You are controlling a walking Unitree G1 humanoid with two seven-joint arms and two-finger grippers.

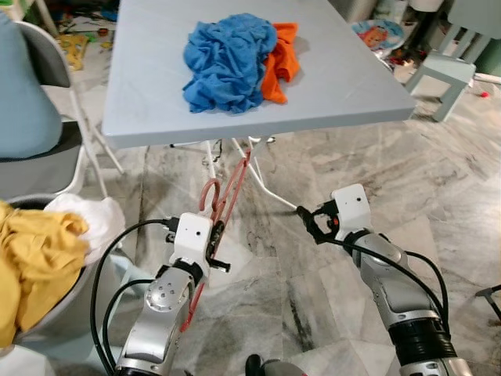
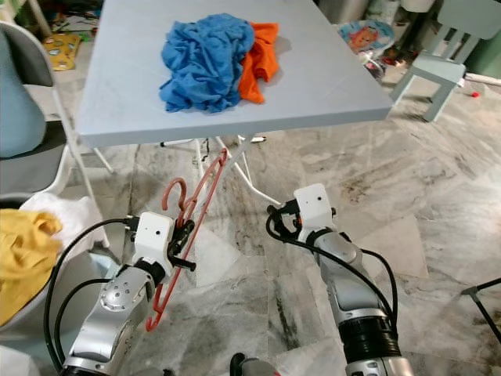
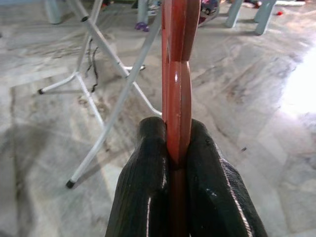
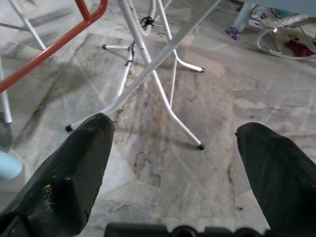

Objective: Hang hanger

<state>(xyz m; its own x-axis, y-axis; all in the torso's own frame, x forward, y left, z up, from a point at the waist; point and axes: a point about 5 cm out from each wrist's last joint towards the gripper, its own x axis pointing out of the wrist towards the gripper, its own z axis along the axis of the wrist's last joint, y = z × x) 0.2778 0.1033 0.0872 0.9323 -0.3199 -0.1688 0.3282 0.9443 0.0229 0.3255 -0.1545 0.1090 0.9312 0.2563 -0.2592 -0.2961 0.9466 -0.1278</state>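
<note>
The floor (image 1: 329, 266) is grey-veined marble, glossy, with a bright patch of light in the left wrist view. A pale blue-grey tabletop (image 1: 329, 86) stands on thin white folding legs (image 4: 148, 74). A folding chair (image 1: 47, 102) with a grey seat sits at the robot's left, and a small pale green stool (image 1: 442, 74) at the far right. Beyond the tabletop lies colourful clutter (image 1: 380, 35), perhaps toys, too small to tell.
</note>
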